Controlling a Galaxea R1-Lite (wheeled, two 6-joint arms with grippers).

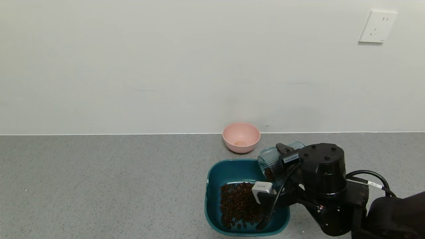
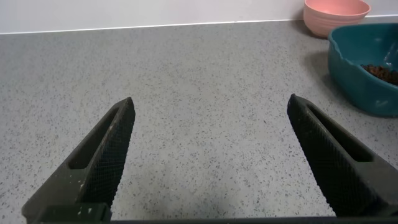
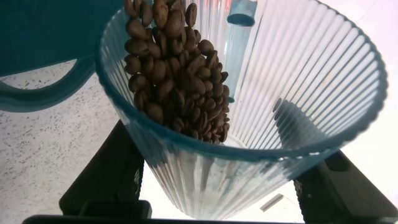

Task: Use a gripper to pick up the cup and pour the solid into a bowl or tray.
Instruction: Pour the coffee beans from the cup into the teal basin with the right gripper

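My right gripper (image 1: 282,166) is shut on the ribbed grey-blue cup (image 1: 274,158) and holds it tipped on its side over the far right corner of the teal basin (image 1: 215,172). Brown beans (image 1: 237,204) lie in a heap in the basin. In the right wrist view the cup (image 3: 273,93) fills the picture between the gripper (image 3: 224,180) fingers, with more beans (image 3: 174,68) lying along its lower wall towards the mouth. My left gripper (image 2: 211,152) is open and empty over bare table, out of the head view.
A small pink bowl (image 1: 241,136) stands behind the basin by the wall; it also shows in the left wrist view (image 2: 336,14), next to the basin (image 2: 364,68). The grey speckled table (image 1: 99,186) stretches to the left. A white socket (image 1: 377,26) is on the wall.
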